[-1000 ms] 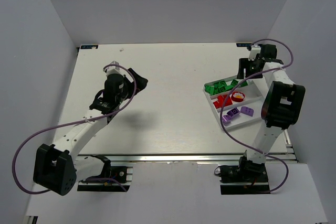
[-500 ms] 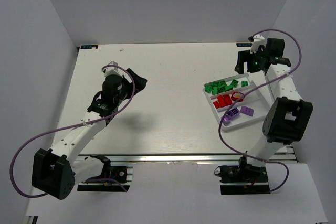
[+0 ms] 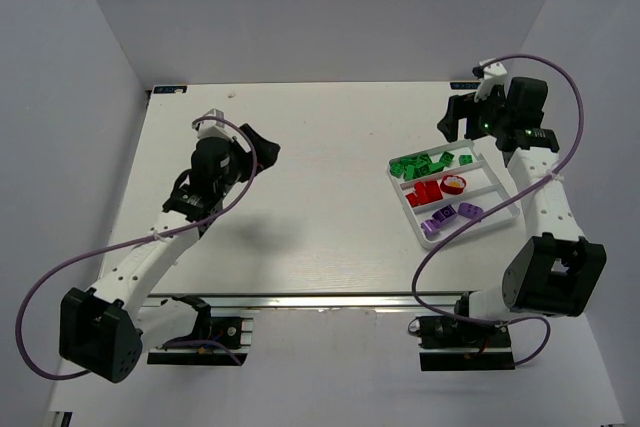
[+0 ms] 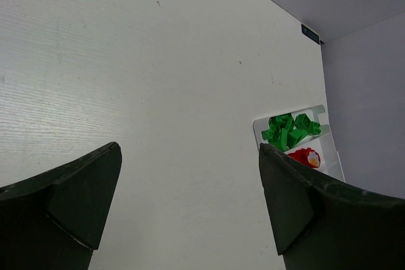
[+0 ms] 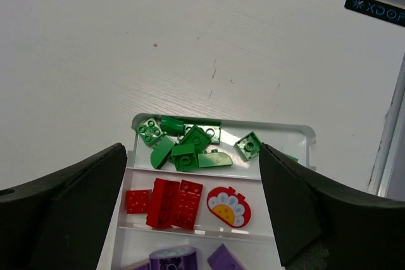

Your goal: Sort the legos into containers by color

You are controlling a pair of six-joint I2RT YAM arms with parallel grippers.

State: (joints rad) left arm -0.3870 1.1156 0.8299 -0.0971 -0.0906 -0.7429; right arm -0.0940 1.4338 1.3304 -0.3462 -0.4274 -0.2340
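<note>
The white tray [image 3: 507,209] lies at the right of the table with three compartments. Green legos [image 3: 423,164] fill the far one, red legos [image 3: 427,193] with a red flower-printed piece [image 3: 454,185] the middle one, purple legos [image 3: 452,215] the near one. My right gripper [image 3: 458,119] hovers open and empty just beyond the tray's far end; its wrist view looks down on the green legos [image 5: 190,147], red legos [image 5: 166,202] and purple legos [image 5: 183,258]. My left gripper [image 3: 262,144] is open and empty over bare table at the left, far from the tray [image 4: 319,113].
White walls enclose the table on the left, back and right. A purple cable [image 3: 560,97] loops over the right arm near the right wall. A small label [image 5: 374,8] sits at the table's far right corner.
The right gripper has opened wider and pulled back from above the tray's far end, up and slightly left, while its elbow swung toward the near side. The left arm has barely shifted.
</note>
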